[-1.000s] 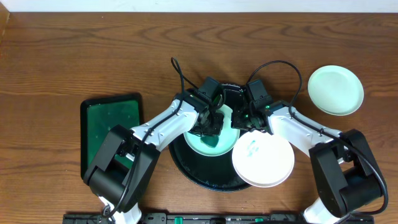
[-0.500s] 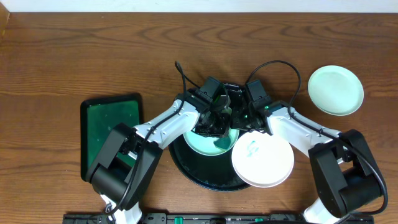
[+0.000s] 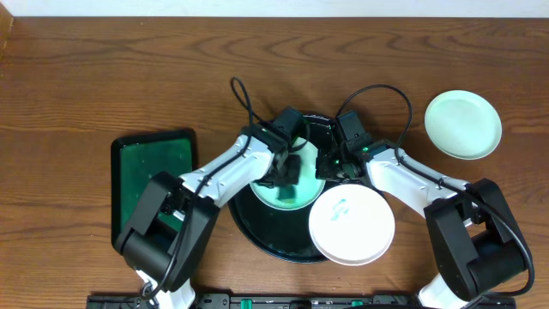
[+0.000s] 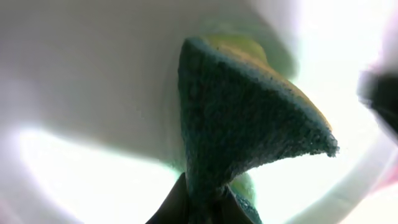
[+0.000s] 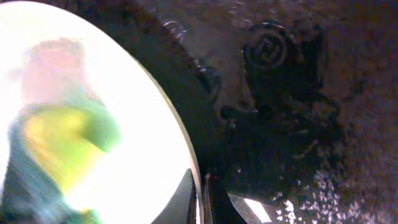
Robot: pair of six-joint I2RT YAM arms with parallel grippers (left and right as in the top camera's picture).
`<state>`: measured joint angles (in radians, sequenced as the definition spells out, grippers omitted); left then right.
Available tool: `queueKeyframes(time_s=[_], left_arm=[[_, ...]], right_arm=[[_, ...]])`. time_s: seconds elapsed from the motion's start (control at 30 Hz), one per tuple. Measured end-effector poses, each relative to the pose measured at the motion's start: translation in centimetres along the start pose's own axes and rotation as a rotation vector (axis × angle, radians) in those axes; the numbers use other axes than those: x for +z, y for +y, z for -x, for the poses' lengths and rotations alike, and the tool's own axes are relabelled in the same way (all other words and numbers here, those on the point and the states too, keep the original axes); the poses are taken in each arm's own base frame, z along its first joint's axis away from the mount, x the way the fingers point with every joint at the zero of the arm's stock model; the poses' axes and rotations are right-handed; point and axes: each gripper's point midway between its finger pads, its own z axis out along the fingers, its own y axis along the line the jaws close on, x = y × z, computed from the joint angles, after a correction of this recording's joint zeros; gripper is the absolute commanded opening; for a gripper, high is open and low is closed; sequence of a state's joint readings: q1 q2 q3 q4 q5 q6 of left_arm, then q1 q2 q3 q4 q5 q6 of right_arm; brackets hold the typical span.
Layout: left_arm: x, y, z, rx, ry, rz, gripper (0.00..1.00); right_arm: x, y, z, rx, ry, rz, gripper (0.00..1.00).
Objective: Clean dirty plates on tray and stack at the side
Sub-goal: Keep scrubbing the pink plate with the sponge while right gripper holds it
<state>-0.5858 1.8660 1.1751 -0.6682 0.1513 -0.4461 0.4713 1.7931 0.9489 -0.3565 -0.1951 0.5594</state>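
On the tray point(image 3: 256, 230), the left end effector point(image 3: 290, 172) has moved its gripped sponge point(image 4: 242, 118) across the mint plate point(image 3: 276, 199), whose rim the right end effector point(image 3: 330, 168) pinches; the smeared white plate point(image 3: 352, 225) has shifted and awaits cleaning.

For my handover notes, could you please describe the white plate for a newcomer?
Find the big round black tray in the middle. The white plate overhangs its front right rim. The neighbouring plate is mint-green; this one is white with a faint green smear.
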Motion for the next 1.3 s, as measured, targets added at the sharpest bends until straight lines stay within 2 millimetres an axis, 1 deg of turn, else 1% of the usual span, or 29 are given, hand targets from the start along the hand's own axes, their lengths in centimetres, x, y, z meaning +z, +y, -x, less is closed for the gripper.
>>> queueKeyframes(time_s=[0.13,0.2,0.4,0.63,0.93,1.13,1.2,1.3], left_arm=[[-0.6,4.6,0.7,-0.087,-0.031,0.172,0.07],[-0.9,6.3,1.2,-0.126,-0.05,0.229,0.08],[-1.0,6.7,2.3,-0.129,-0.094,0.239,0.07],[-0.7,5.8,4.0,-0.05,-0.121,0.134,0.07],[-0.5,2.7,6.2,0.103,-0.2,-0.043,0.07],[-1.2,0.5,9.2,0.153,-0.331,-0.134,0.07],[-1.8,-0.2,10.8,0.163,-0.4,-0.159,0.07],[-2.5,-0.9,12.3,0.173,-0.473,-0.181,0.07]], right_arm=[[0.0,0.0,-0.1,0.003,0.004,-0.002,0.01],[0.0,0.0,-0.1,0.007,0.007,-0.002,0.01],[-0.1,0.2,-0.6,0.014,0.032,0.014,0.01],[-0.1,0.2,-1.0,0.019,0.052,0.017,0.01],[-0.2,0.0,-1.5,0.031,0.076,0.007,0.01],[-0.3,-0.1,-1.5,0.033,0.08,0.004,0.01],[-0.3,-0.1,-1.5,0.031,0.08,0.005,0.01],[-0.3,-0.1,-1.4,0.022,0.078,0.006,0.01]])
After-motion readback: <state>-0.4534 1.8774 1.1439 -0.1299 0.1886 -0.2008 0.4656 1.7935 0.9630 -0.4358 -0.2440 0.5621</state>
